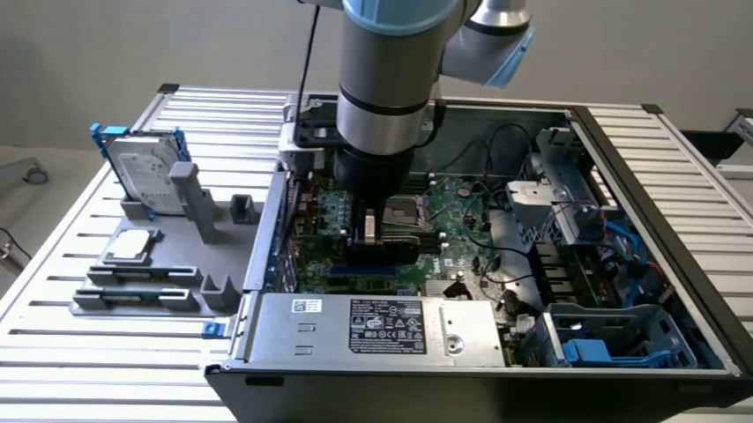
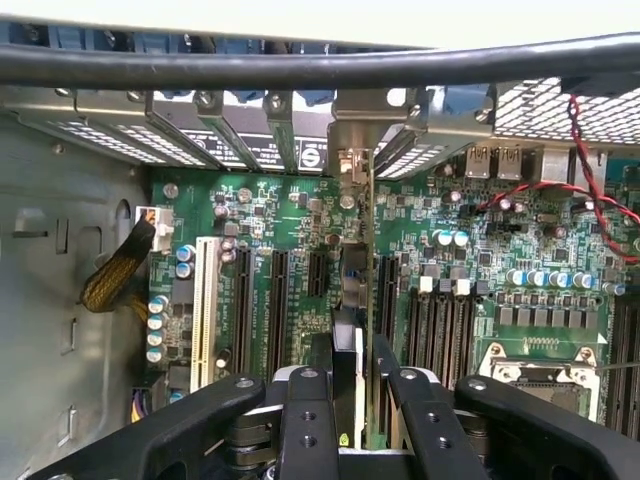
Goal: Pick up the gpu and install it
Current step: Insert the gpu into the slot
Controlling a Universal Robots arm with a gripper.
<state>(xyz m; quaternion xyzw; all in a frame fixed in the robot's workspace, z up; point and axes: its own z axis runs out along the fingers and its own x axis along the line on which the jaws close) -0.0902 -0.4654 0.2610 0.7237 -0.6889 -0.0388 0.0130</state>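
Green motherboard [image 2: 480, 260]: lies flat in the bottom of the open computer case [image 1: 659, 264], its long black slots [image 2: 275, 300] facing up to take cards.
gpu [image 2: 352, 290]: stands on edge above the slots, its silver bracket end at the case's rear wall among the slot covers. It is probably kept upright so that its lower edge meets a slot squarely.
seating: cannot tell whether the card's edge is in a slot yet.
hand [image 2: 350, 400]: fingers [image 2: 305, 400] narrowly apart, clamped on the gpu's two flat faces at the end away from the bracket.
tabletop [image 1: 70, 352]: carries the case and, beside it, a grey fixture [image 1: 153, 282] with a hard drive [image 1: 147, 172].
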